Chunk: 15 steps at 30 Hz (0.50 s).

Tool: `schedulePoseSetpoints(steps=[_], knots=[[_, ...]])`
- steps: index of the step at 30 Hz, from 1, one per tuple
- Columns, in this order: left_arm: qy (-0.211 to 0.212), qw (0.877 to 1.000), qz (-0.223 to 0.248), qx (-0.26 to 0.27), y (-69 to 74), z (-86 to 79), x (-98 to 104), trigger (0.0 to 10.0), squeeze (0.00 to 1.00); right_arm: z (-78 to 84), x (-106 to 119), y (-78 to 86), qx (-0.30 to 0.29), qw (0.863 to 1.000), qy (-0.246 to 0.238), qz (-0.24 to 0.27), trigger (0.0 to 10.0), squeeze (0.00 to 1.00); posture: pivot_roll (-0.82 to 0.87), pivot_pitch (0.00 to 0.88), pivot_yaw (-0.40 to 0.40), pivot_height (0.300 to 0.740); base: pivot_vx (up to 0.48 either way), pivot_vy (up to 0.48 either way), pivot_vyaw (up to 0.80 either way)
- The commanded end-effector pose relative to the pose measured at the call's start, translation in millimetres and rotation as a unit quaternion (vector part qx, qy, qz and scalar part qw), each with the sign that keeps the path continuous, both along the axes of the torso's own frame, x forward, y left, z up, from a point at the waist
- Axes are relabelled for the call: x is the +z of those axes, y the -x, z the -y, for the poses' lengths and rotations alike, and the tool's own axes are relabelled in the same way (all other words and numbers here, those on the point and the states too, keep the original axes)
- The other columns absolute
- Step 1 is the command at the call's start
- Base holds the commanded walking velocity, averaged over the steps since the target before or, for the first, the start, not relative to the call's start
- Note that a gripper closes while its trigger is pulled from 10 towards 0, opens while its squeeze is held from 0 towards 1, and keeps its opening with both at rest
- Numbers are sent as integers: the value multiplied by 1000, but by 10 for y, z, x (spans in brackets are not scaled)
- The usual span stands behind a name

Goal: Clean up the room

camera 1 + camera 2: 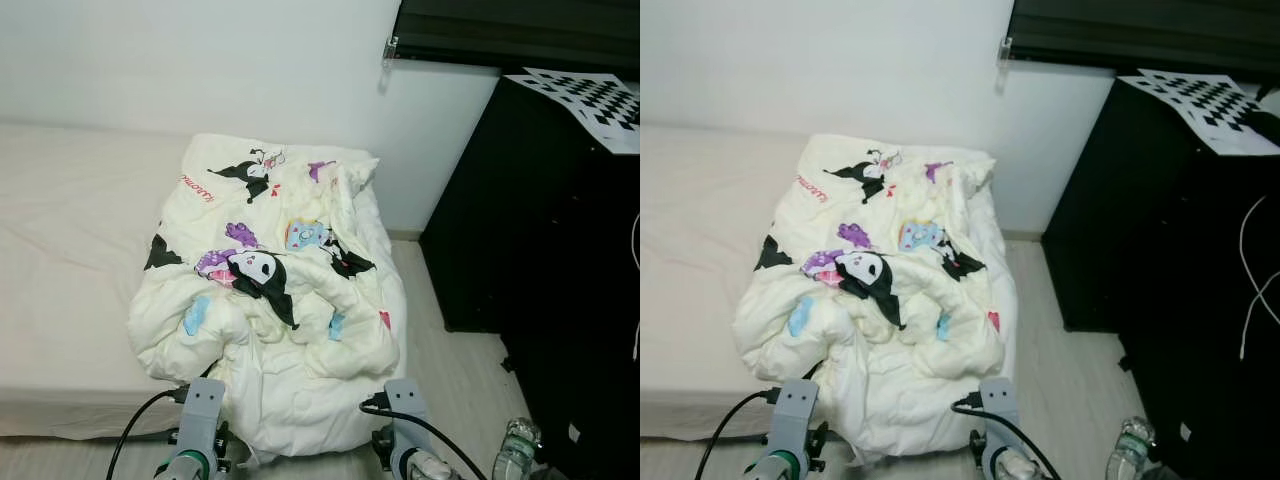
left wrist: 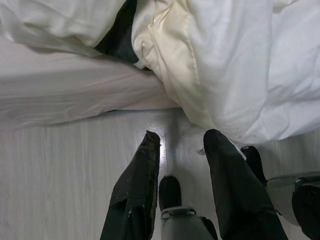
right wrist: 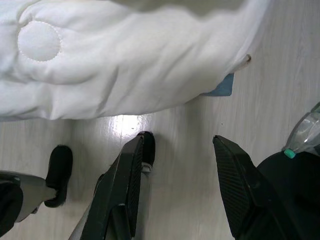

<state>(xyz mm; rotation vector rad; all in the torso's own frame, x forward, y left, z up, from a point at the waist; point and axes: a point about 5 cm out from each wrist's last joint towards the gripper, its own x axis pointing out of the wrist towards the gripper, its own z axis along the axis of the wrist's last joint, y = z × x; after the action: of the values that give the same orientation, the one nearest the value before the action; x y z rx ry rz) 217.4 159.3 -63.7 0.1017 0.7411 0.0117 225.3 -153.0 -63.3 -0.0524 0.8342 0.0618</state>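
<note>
The bed (image 1: 60,260) runs along the white wall, and the cream cartoon-print duvet (image 1: 270,290) sits bunched in a heap at its foot end, with its lower edge spilling over the mattress and sagging to the pale floor (image 1: 440,360). To the right stands a black cabinet (image 1: 540,220), and 1 plastic bottle waits on the floor at its base.

From where I stand, the job in hand looks like straightening that duvet. To do it well, each arm should take a firm bite of the hanging hem, well apart from the other, then lift and draw the cover up over the mattress so the folds fall out instead of dragging on the floor.

Both arms hang low in front of the heap. The left gripper (image 2: 182,150) has its 2 fingers apart and empty, pointed at the floor with the drooping hem just beyond the tips. The right gripper (image 3: 182,155) is likewise spread and empty, the quilted edge just ahead, not touching.
</note>
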Motion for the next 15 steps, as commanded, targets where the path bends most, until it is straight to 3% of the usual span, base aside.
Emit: schedulePoseSetpoints(steps=[1, 6, 15], knots=[[-1, 1000, -4, 0, 46, -16, -24, 10000, 0, 17, -13, 23, -12, 1000, -5, -2, 10000, 0, 18, 44, -6, 740, 0, 0, 0], [-6, 1000, -6, -22, 57, 3, -31, 10000, 0, 4, -33, 55, -16, 1000, -8, -5, 10000, 0, 21, 29, -12, 740, 0, 0, 0], [-9, 1000, 0, 1, 2, 10, -2, 10000, 0, 15, -14, 26, -8, 1000, -3, 1, 10000, 0, 15, 48, -17, 740, 0, 0, 0]])
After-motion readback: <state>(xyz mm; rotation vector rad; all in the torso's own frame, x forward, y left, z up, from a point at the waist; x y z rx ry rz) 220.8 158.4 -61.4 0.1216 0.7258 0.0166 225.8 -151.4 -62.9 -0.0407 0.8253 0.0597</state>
